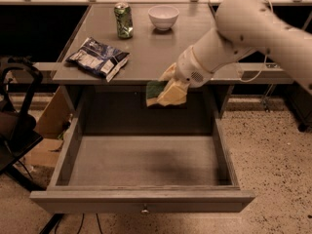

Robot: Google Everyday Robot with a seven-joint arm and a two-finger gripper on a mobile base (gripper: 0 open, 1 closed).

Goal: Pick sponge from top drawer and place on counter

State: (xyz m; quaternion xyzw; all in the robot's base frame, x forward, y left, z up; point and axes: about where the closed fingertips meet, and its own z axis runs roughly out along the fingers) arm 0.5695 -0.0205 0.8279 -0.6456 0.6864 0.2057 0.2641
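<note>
the gripper (166, 94) hangs just off the front edge of the counter (161, 52), clamped on the sponge (155, 88), which is in the air level with that edge and above the open top drawer (141, 200). on the counter a blue-and-white snack bag (97, 57) lies front left, and a green soda can (123, 20) and a white bowl (163, 16) stand at the back. left of the counter are a dark chair (14, 116) and a cardboard box (46, 128). the speckled floor (273, 150) shows to its right.
</note>
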